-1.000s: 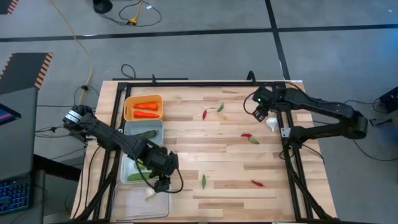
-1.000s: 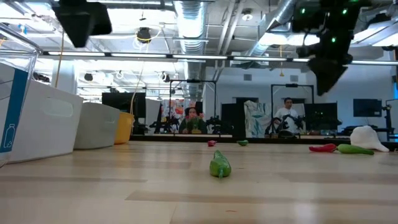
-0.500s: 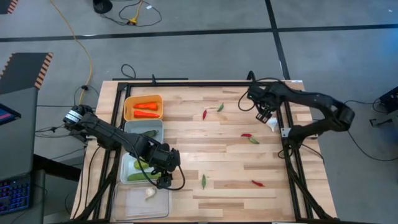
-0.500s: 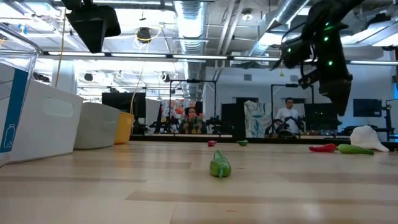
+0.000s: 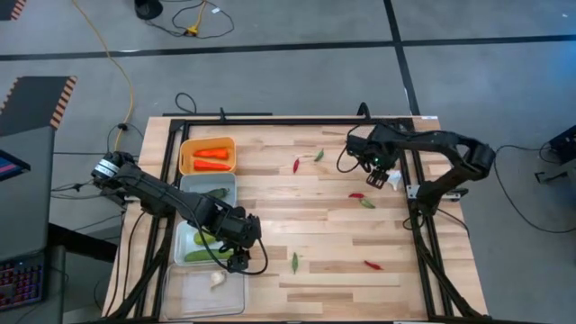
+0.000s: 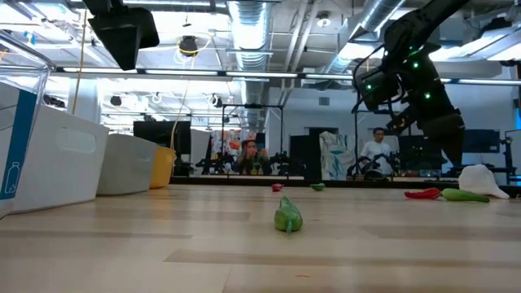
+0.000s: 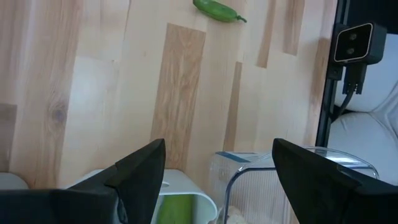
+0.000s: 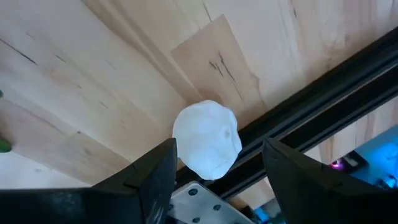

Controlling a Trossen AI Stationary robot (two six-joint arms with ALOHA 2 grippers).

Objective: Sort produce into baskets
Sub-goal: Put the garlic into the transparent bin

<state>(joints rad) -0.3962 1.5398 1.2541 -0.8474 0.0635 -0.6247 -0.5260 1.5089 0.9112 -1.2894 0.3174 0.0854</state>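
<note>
Four baskets: orange basket [image 5: 208, 155] with two carrots [image 5: 212, 158]. Right gripper [image 5: 376, 168], fingers parted and empty, hovers beside one garlic bulb [image 5: 394, 180]; left gripper [image 5: 237, 263] likewise open.

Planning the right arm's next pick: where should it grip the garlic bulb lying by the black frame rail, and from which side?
Grip the garlic bulb across its rounded middle, coming straight down from above. It lies against the black frame rail, so fingers likely fit best in line with the rail, not across it. The right gripper, open, is near it.
</note>
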